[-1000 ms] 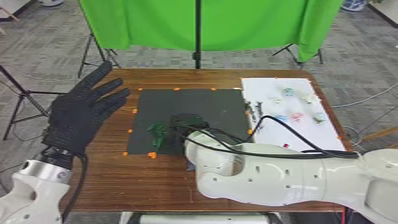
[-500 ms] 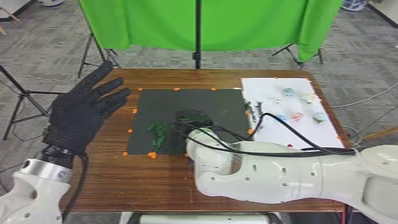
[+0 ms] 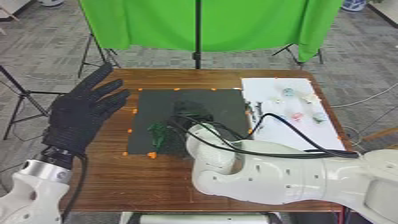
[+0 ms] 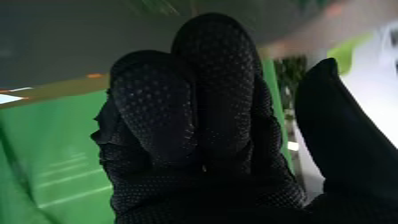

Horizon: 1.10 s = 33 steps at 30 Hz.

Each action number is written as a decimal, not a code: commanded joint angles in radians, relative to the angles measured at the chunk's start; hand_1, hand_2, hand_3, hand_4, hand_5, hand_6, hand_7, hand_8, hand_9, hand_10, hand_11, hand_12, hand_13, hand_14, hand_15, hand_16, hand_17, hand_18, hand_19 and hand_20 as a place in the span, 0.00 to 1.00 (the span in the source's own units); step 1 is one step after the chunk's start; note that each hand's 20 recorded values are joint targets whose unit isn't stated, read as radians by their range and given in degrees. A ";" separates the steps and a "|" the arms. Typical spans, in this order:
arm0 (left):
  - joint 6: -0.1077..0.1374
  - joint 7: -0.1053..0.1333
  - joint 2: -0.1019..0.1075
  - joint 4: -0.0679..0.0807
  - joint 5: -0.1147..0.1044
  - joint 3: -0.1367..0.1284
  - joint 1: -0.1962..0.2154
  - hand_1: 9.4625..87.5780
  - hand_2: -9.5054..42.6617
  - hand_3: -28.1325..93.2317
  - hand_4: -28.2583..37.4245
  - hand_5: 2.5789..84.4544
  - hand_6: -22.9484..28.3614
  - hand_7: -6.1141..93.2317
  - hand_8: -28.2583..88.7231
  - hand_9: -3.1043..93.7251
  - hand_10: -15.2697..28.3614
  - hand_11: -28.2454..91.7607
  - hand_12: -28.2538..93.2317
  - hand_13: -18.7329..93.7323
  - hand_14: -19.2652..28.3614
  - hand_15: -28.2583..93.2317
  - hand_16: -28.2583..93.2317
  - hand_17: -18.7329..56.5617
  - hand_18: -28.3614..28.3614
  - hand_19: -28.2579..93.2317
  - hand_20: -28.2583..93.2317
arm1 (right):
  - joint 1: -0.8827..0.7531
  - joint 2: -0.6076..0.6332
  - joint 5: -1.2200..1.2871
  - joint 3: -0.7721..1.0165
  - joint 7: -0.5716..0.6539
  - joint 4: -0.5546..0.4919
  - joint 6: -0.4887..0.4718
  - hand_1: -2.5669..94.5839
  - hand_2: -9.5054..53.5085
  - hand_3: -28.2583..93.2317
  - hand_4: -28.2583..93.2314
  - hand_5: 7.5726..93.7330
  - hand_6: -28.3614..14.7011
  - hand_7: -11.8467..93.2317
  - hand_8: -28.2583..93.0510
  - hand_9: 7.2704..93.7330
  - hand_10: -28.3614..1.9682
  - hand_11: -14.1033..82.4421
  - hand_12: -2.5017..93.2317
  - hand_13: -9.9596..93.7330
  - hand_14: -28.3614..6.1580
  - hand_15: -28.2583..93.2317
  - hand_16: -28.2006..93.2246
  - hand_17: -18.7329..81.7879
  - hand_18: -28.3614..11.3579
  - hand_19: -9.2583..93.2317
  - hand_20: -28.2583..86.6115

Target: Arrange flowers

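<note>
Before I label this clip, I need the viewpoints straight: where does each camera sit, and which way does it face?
Head view: on the robot's head, facing forward and down over the brown table; the left arm, left hand and right arm show.
Right wrist view: on the right arm's wrist, facing along the right hand, whose black glove shows close up.
Shared: the right hand, the dark mat with orange marks and the green backdrop.
</note>
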 commanded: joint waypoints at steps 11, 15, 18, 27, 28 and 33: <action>0.016 -0.031 -0.039 -0.031 0.006 -0.038 0.061 0.17 0.32 0.85 0.05 0.29 0.55 0.22 0.15 0.26 0.75 0.39 0.34 0.29 0.88 0.47 0.23 0.00 0.90 0.55 0.30 | -0.179 0.221 -0.095 0.192 0.019 -0.180 0.081 0.31 0.30 0.81 0.05 0.71 0.66 0.22 0.13 1.00 0.57 0.58 0.20 0.91 0.48 0.78 0.38 0.56 0.00 1.00 0.51; 0.031 -0.024 -0.047 -0.043 0.005 -0.067 0.102 0.17 0.31 0.85 0.05 0.29 0.55 0.21 0.15 0.26 0.75 0.39 0.33 0.29 0.88 0.47 0.23 0.00 0.90 0.55 0.30 | -0.276 0.294 -0.104 0.292 0.031 -0.212 0.107 0.30 0.29 0.81 0.05 0.69 0.63 0.22 0.13 1.00 0.54 0.53 0.20 0.90 0.48 0.76 0.38 0.56 0.00 1.00 0.49; 0.045 -0.013 -0.051 -0.048 0.003 -0.089 0.142 0.17 0.31 0.85 0.05 0.29 0.55 0.22 0.15 0.26 0.75 0.39 0.33 0.29 0.88 0.47 0.23 0.00 0.90 0.55 0.30 | -0.335 0.346 -0.106 0.356 0.042 -0.225 0.121 0.30 0.29 0.81 0.05 0.65 0.59 0.22 0.13 1.00 0.50 0.46 0.21 0.89 0.47 0.73 0.37 0.55 0.00 1.00 0.44; 0.087 0.021 -0.091 -0.067 -0.010 -0.167 0.289 0.17 0.32 0.85 0.04 0.29 0.54 0.22 0.15 0.26 0.75 0.39 0.33 0.31 0.92 0.53 0.23 0.03 0.92 0.61 0.34 | -0.464 0.435 -0.132 0.519 0.091 -0.211 0.105 0.29 0.26 0.82 0.06 0.59 0.54 0.21 0.14 0.95 0.43 0.42 0.21 0.88 0.45 0.69 0.36 0.53 0.00 0.99 0.37; 0.084 0.024 -0.096 -0.068 -0.010 -0.175 0.299 0.16 0.32 0.85 0.04 0.29 0.54 0.22 0.15 0.26 0.75 0.39 0.33 0.31 0.93 0.54 0.22 0.03 0.92 0.62 0.34 | -0.468 0.445 -0.131 0.527 0.099 -0.207 0.112 0.29 0.26 0.81 0.06 0.59 0.54 0.21 0.14 0.95 0.43 0.42 0.21 0.88 0.45 0.69 0.36 0.53 0.00 0.99 0.36; 0.102 0.062 -0.120 -0.073 -0.018 -0.228 0.366 0.15 0.32 0.85 0.02 0.29 0.54 0.22 0.15 0.27 0.75 0.40 0.33 0.31 0.94 0.58 0.20 0.04 0.92 0.63 0.36 | -0.476 0.462 -0.132 0.552 0.107 -0.176 0.092 0.30 0.23 0.82 0.06 0.58 0.53 0.21 0.14 0.94 0.43 0.42 0.21 0.88 0.45 0.69 0.36 0.54 0.00 1.00 0.35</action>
